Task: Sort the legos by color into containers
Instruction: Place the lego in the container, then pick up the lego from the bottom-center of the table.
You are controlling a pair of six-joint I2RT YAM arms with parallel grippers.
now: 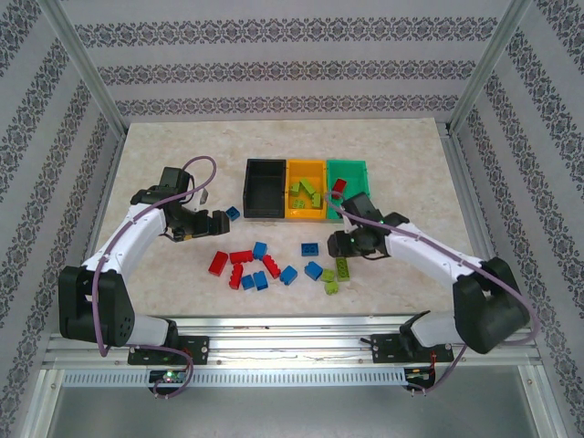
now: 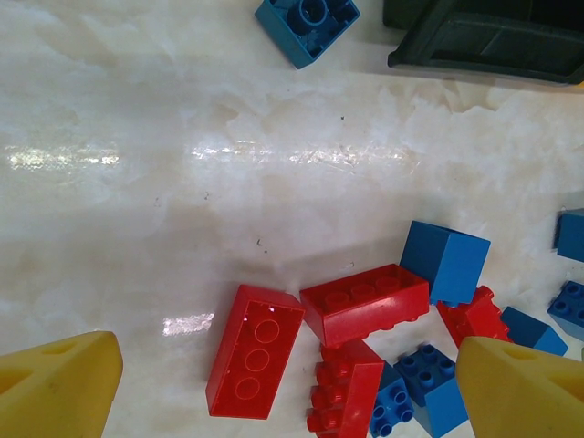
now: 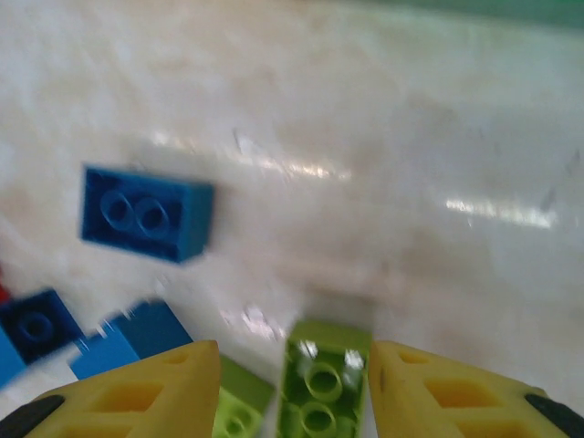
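The right jaws are partly spread above a lime green brick (image 3: 321, 383) lying on the surface (image 1: 182, 155). The right finger (image 3: 447, 392) is still higher than the brick, not touching it. A second lime brick (image 3: 239, 411) lies below the left finger (image 3: 137, 392), and nothing is pinched. Just left of these lie several blue bricks, one (image 3: 146, 214) with its hollow underside showing.

The left jaws are spread wide with nothing between the fingers (image 2: 55, 388). Below them lie four red bricks (image 2: 255, 365) mixed with blue bricks (image 2: 445, 260). A lone blue brick (image 2: 307, 27) lies on the far side, beside the corner of the black bin (image 1: 265, 187).

The three bins stand in a row at the middle of the surface. The black one is on the left. The orange-yellow bin (image 1: 307, 168) in the middle holds lime bricks (image 1: 304, 192). The green bin (image 1: 354, 171) on the right holds a red brick (image 1: 339, 185). The loose red, blue and lime bricks are scattered on the near side of the bins, between the two arms.
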